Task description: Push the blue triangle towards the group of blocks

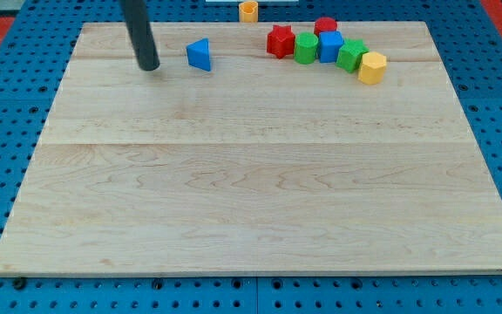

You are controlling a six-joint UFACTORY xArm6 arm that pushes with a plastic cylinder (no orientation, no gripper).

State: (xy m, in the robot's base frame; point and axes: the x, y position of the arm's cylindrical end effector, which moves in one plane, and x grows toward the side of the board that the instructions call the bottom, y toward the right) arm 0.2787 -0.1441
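Our tip (149, 65) carries no pincer, so no grip state applies. The blue triangle (200, 54) sits just to its right on the tabletop (251, 174). We should push rightward, centred, toward the red star (279, 41) group.

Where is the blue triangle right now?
The blue triangle sits near the board's top edge, between my tip on its left and the red star on its right.

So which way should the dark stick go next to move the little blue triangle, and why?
Probably a short slide toward the view's right. My tip sits just left of the blue triangle block, not touching it, and the group, starting with the red star-shaped block, lies further right along the wooden board. Pushing from the left should send the triangle there.
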